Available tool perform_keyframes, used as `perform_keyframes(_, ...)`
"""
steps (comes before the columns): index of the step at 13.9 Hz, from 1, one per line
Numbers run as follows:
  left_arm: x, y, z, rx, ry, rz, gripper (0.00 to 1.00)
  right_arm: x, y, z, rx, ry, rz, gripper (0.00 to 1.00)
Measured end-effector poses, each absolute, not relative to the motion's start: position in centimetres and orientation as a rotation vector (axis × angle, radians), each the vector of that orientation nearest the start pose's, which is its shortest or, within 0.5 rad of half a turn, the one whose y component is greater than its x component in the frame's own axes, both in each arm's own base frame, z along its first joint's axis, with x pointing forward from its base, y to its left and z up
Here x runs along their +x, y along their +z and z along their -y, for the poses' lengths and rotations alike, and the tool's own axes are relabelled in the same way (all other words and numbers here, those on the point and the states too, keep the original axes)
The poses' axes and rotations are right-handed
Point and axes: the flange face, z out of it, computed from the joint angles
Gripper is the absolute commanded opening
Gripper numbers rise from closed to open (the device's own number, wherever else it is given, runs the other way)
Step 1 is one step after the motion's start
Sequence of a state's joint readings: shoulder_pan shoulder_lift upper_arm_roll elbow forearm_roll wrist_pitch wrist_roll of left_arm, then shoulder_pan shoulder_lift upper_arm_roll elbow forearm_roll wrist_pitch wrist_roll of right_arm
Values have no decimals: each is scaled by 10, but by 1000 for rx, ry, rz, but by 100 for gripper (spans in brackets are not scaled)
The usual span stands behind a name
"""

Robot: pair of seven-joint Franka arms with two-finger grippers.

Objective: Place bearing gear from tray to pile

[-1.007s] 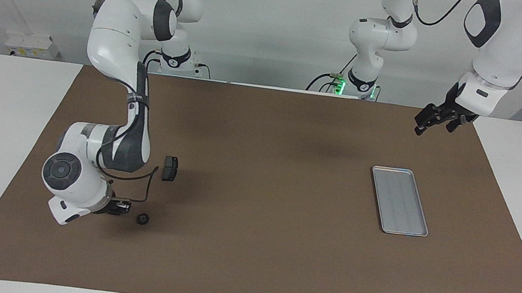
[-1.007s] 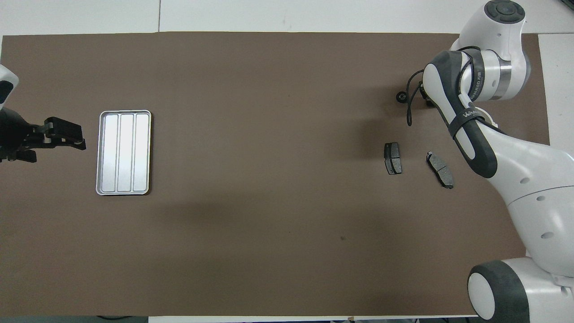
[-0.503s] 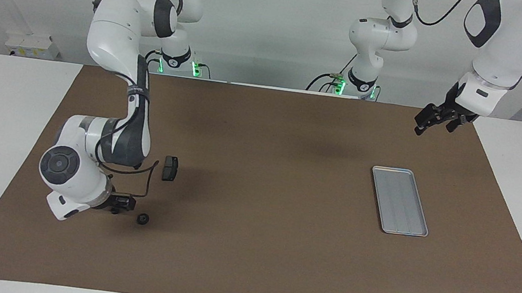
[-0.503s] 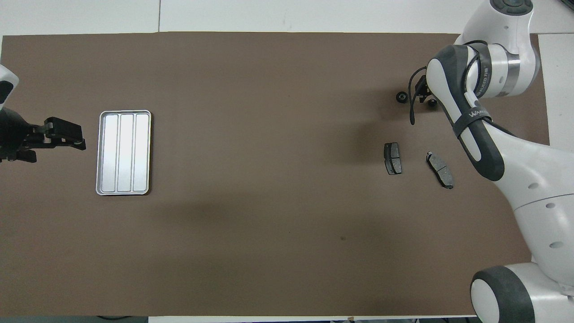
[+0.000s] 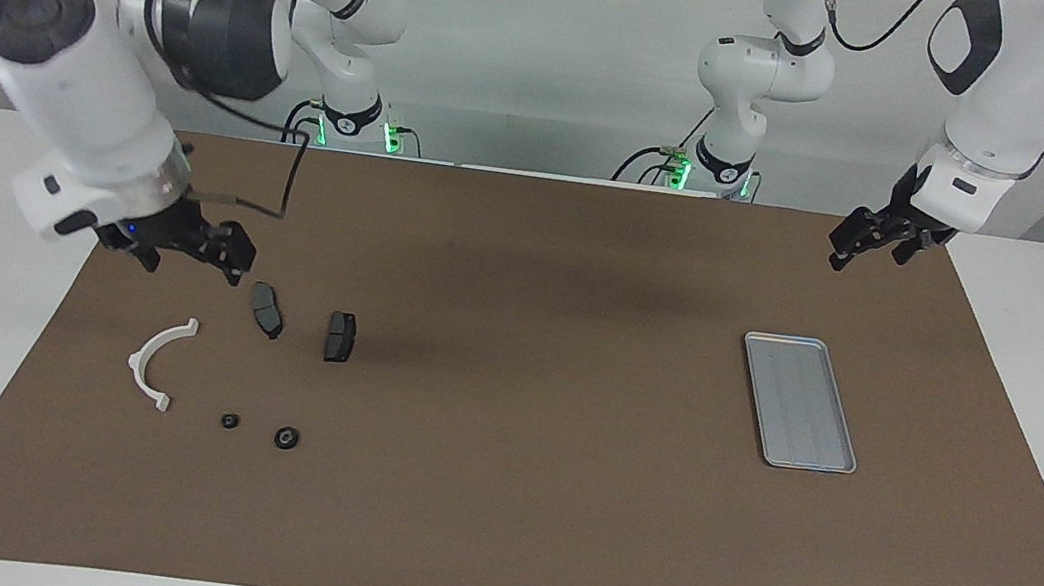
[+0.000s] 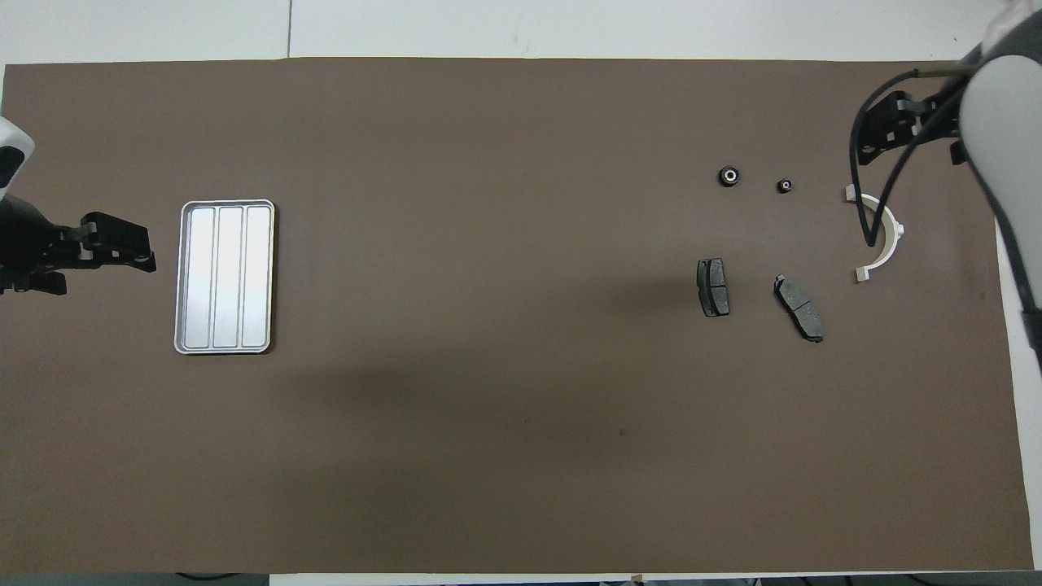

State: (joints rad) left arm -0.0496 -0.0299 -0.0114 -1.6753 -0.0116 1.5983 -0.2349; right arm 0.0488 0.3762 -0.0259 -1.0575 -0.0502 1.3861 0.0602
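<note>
My right gripper [image 5: 190, 251] hung in the air over the mat [image 5: 491, 531], above the pile. It held nothing, but I could not tell if it was open. The gear [image 5: 287, 438] lay in the pile beside a small ring [image 5: 230, 420], the white bracket [image 5: 154, 362] and two pads [image 5: 267, 310]. The tray [image 5: 799, 401] sat at the left arm's end. My left gripper [image 5: 872, 241] waited, empty; I could not tell its state.

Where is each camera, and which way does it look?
Facing view: high across the table, looking at the robots; both arms show, cut off at the top, right claw, left claw.
Overhead view: above the robots' end, looking steeply down; only claws and wrists show.
Both share the ridged silver metal tray and white half-ring bracket.
</note>
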Motion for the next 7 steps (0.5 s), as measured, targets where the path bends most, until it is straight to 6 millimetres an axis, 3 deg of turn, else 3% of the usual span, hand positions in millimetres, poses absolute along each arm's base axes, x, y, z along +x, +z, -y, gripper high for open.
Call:
perform_keyframes(1, 544, 594, 34, -3133, 76, 274, 100, 623, 646, -14, -3187, 39, -61, 100)
perform_keyframes(3, 544, 594, 34, -3133, 76, 274, 100, 582, 680, -19, -3129, 3, -39, 100)
perform_keyframes(5, 544, 594, 34, -3133, 76, 274, 100, 552, 692, -19, -3109, -2, -35, 100)
perform_keyframes(7, 544, 594, 34, -3133, 76, 274, 100, 541, 685, -17, -3106, 7, -40, 100)
